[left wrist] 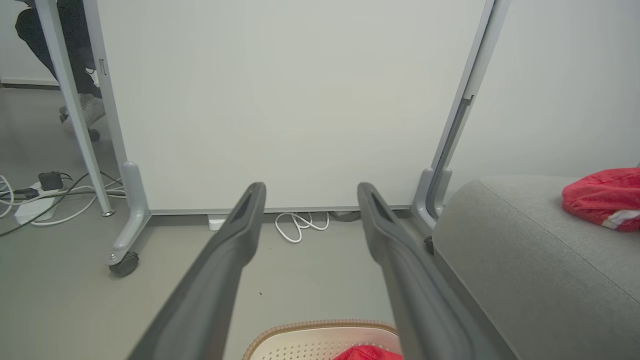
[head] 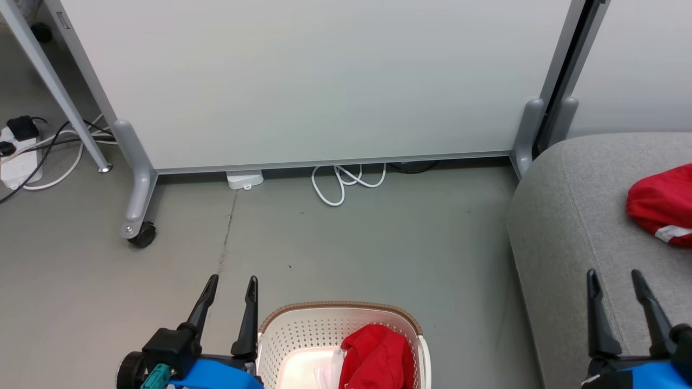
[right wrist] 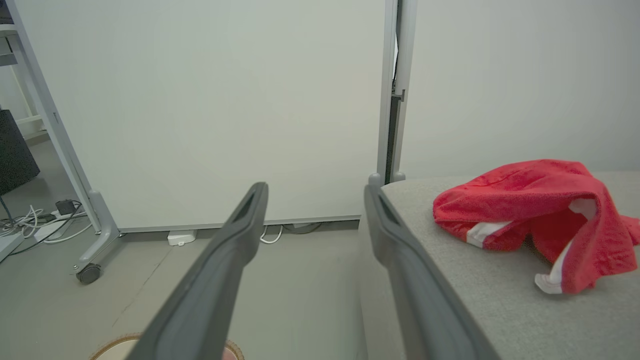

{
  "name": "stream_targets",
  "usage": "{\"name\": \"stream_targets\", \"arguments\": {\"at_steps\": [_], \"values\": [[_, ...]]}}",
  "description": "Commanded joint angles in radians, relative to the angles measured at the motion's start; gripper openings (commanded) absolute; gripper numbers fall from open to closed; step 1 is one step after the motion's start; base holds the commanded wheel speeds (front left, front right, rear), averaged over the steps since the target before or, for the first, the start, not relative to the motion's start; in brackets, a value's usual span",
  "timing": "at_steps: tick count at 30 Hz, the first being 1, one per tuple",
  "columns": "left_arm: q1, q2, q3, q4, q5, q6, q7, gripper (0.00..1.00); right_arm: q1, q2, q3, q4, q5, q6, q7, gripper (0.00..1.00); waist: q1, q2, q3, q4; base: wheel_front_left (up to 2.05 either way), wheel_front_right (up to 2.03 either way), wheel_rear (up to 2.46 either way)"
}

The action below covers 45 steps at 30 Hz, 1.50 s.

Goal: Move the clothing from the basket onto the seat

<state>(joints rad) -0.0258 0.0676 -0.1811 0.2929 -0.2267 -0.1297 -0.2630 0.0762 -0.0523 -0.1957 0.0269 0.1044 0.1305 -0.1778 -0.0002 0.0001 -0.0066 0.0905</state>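
Red jersey lies crumpled in the basket, just right of my left gripper, whose jaws stand apart and hold nothing. My right gripper, likewise spread and empty, hangs over the sofa. Beyond its fingertips, to their right, lies the second jersey. Folds keep me from reading any lettering.

Bright, flat, diffuse light, seemingly from overhead, no hard shadows anywhere. Just a soft dark band on the floor along the sofa, left of the right gripper, plus a thin one under the white partition out ahead of the left gripper. No glare off that panel. Head view sharp. Wrist views wide-angle: posts bowed toward the edges, own fingers soft and blurry up close, background crisp past the tips.
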Motion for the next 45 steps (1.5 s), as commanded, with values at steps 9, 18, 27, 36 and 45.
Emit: {"name": "stream_targets", "arguments": {"at_steps": [9, 18, 27, 36, 45], "values": [[0.006, 0.012, 0.031, 0.015, 0.006, -0.001, -0.003, 1.00, 0.052, 0.002, 0.079, 0.035, 0.028, 0.001, -0.027, 1.00, 0.0002, -0.0001, -0.012, 0.017, 0.00, 0.00, 0.00], [-0.002, 0.016, 0.024, 0.019, 0.001, -0.001, -0.003, 1.00, 0.034, 0.002, 0.117, 0.068, 0.035, 0.001, -0.037, 1.00, 0.0002, -0.0001, -0.013, 0.015, 0.00, 0.00, 0.00], [0.002, 0.014, 0.020, 0.019, 0.002, -0.001, -0.003, 1.00, 0.022, 0.002, 0.113, 0.083, 0.042, 0.001, -0.043, 1.00, 0.0002, -0.0001, -0.007, 0.010, 0.00, 0.00, 0.00], [-0.003, 0.013, 0.011, 0.023, 0.000, -0.001, -0.003, 1.00, 0.012, 0.003, 0.117, 0.083, 0.046, 0.001, -0.047, 1.00, 0.0002, -0.0001, 0.011, 0.001, 0.00, 0.00, 0.00], [-0.023, 0.015, 0.003, 0.026, -0.003, -0.001, -0.003, 1.00, -0.010, 0.003, 0.133, 0.071, 0.045, 0.001, -0.048, 1.00, 0.0002, -0.0001, 0.063, -0.036, 0.00, 0.00, 0.00]]}}
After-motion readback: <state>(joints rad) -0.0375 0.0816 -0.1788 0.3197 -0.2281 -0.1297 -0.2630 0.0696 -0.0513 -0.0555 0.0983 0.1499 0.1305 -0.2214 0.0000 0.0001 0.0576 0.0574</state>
